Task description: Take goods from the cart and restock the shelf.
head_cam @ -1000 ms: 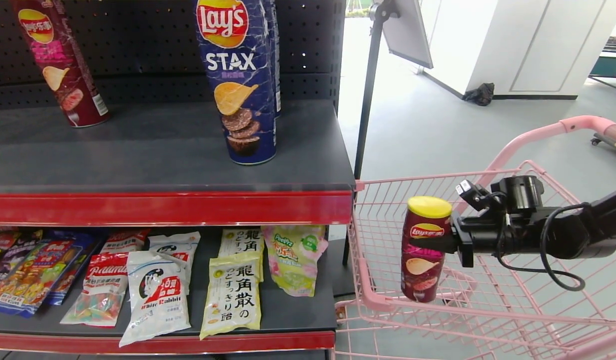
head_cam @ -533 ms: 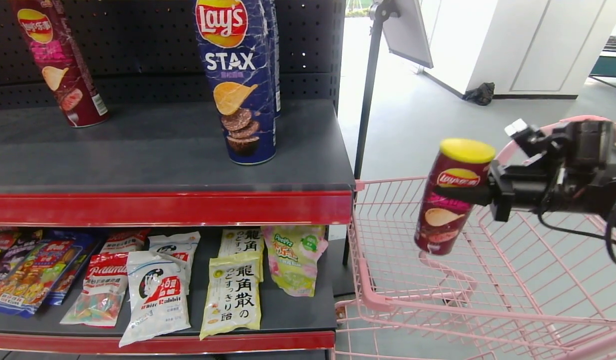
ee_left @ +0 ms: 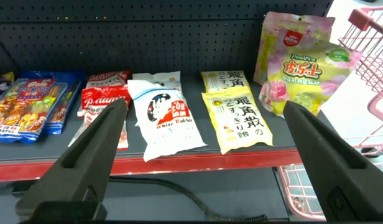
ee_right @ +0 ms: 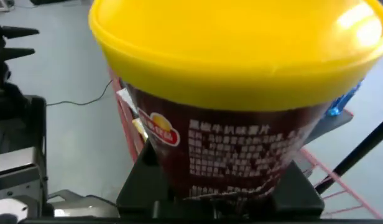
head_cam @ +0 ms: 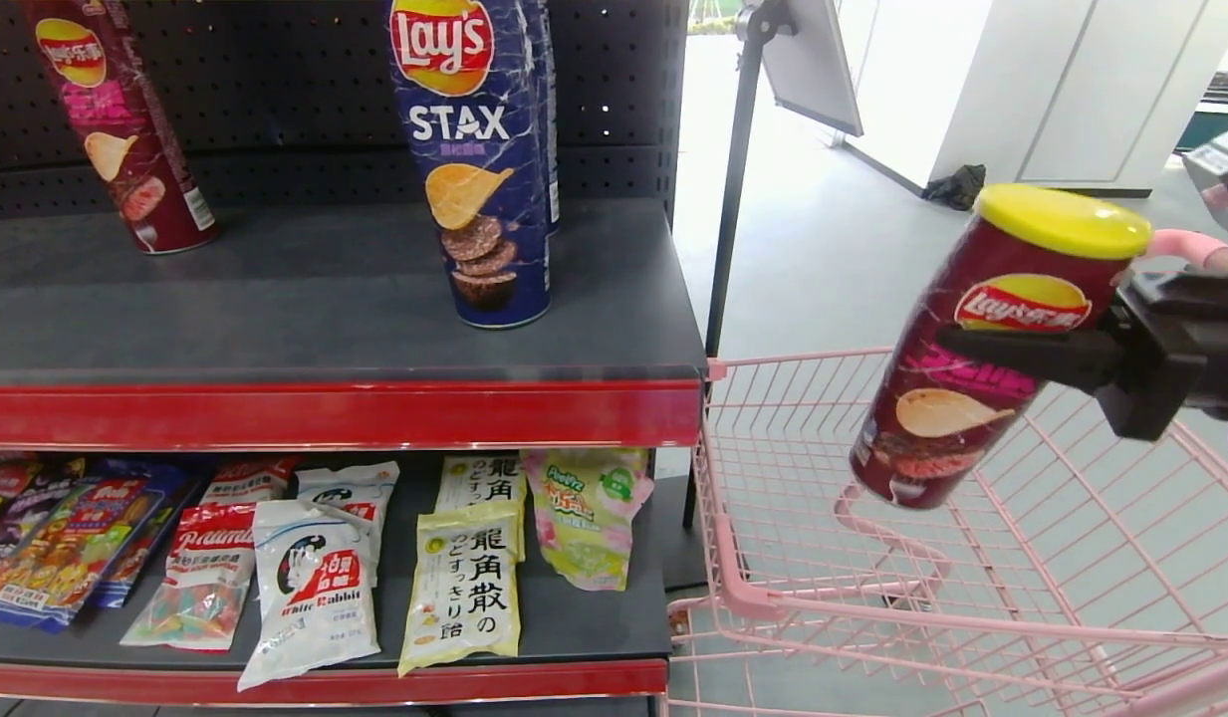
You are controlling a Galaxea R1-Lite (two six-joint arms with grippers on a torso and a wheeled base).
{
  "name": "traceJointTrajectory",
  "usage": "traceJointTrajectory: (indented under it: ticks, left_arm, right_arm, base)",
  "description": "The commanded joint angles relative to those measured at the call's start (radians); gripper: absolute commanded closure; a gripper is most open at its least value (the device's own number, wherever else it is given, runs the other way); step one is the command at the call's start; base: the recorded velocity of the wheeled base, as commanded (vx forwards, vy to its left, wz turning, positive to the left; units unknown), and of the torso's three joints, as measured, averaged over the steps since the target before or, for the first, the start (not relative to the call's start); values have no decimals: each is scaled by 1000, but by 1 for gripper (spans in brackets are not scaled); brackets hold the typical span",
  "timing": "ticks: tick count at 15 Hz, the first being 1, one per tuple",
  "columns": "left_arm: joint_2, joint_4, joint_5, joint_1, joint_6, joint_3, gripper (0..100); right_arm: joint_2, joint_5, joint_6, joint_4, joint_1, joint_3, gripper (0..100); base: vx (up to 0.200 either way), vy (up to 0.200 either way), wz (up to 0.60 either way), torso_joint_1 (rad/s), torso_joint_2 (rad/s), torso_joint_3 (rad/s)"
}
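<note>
While the right gripper [head_cam: 1012, 354] holds it, a dark red chip can [head_cam: 932, 438] with a yellow lid [head_cam: 1064, 219] hangs in the air over the pink wire cart [head_cam: 733, 588]. The jaws are clamped on the can's upper half, one black finger crossing its front just below the lid. The can is tilted, lid up and away from the shelf, base down and toward it. The base is clear of the cart's wires and sits inside the line of the front rim. In the right wrist view the lid [ee_right: 235, 43] and the can's body [ee_right: 241, 155] are very close to the camera.

Left of the cart stands the shelf unit. Its upper board [head_cam: 305, 299] is dark grey with a red front strip [head_cam: 335, 413], and its right edge ends just beside the cart's front corner. A tall blue chip can [head_cam: 479, 169] stands upright near that edge. A second dark red can [head_cam: 121, 129] stands far to the left, near the back. A wide stretch of bare board lies between them, and a narrower strip lies right of the blue can.

On the lower board lie snack bags, among them a white one [head_cam: 315, 588] and a yellow one [head_cam: 464, 588]. The left gripper [ee_left: 204, 106] faces this lower board with its jaws wide apart, holding nothing.
</note>
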Motion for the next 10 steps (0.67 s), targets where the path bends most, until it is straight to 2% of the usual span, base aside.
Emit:
traceJointTrajectory:
  ticks: [1, 3, 5, 8, 10]
  left_arm:
    - [1, 0, 1, 0, -1, 0, 0]
    - [1, 0, 1, 0, -1, 0, 0]
    - [1, 0, 1, 0, -1, 0, 0]
    - [1, 0, 1, 0, -1, 0, 0]
    - [1, 0, 1, 0, -1, 0, 0]
  right_arm:
    - [-132, -3, -14, -2, 79, 155, 100]
    - [-144, -22, -16, -2, 125, 175, 100]
    - [-143, -127, -14, -2, 262, 180, 100]
    - [-132, -227, -14, -2, 421, 227, 100]
    - [-103, -259, -17, -2, 441, 220, 100]
  base:
    - [0, 0, 0, 0, 0, 0]
    - [0, 0, 0, 0, 0, 0]
    - [0, 0, 0, 0, 0, 0]
    - [0, 0, 0, 0, 0, 0]
    - [0, 0, 0, 0, 0, 0]
